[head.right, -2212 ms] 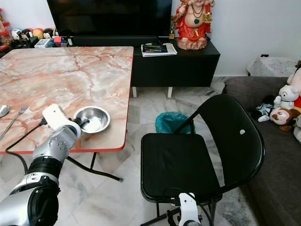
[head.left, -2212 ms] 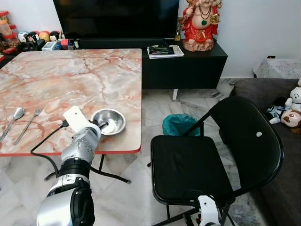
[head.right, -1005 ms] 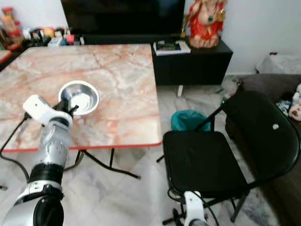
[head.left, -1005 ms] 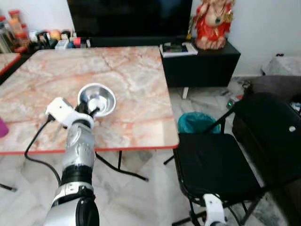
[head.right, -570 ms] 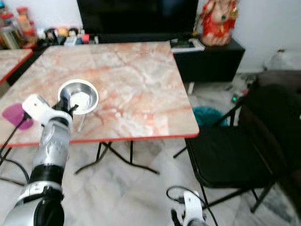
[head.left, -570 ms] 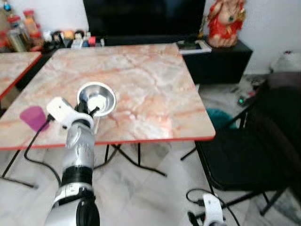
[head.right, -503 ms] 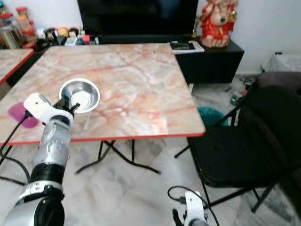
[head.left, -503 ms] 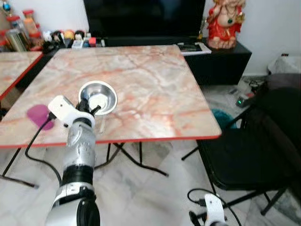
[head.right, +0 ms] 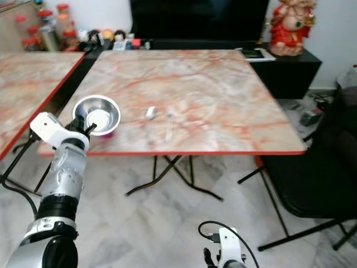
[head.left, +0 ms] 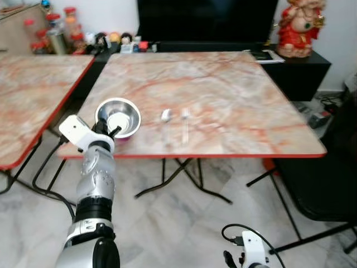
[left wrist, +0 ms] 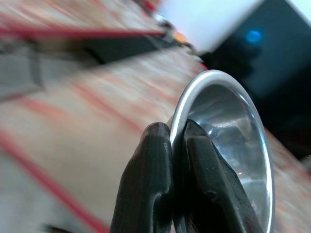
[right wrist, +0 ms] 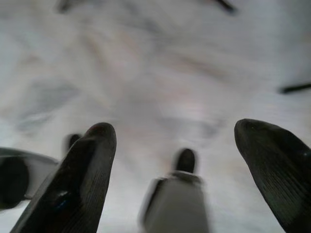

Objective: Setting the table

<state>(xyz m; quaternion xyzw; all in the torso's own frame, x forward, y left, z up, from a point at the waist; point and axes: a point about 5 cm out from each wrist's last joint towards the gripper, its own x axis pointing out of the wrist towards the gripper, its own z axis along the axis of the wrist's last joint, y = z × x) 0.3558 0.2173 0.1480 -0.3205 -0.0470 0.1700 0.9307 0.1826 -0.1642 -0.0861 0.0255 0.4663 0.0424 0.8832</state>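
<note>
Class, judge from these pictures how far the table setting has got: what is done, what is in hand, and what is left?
Done: a spoon and a fork lie side by side on the marble table. In hand: the left gripper is shut on the rim of the steel bowl, held above the table's near left corner. Left: setting the bowl down, probably on the second table, to the left. The right gripper hangs open over the floor.

Two marble-patterned, red-edged folding tables: main table [head.left: 234, 106] at centre, second table [head.left: 28, 89] to the left. Pale marble floor [head.left: 184, 223] beneath. Beyond, against a white wall [head.left: 106, 11], low black TV cabinet [head.left: 312, 72] bearing a dark television [head.left: 206, 19], red figurine [head.left: 301, 28] and jars [head.left: 56, 33]. Black chair [head.left: 329, 190] at right.
</note>
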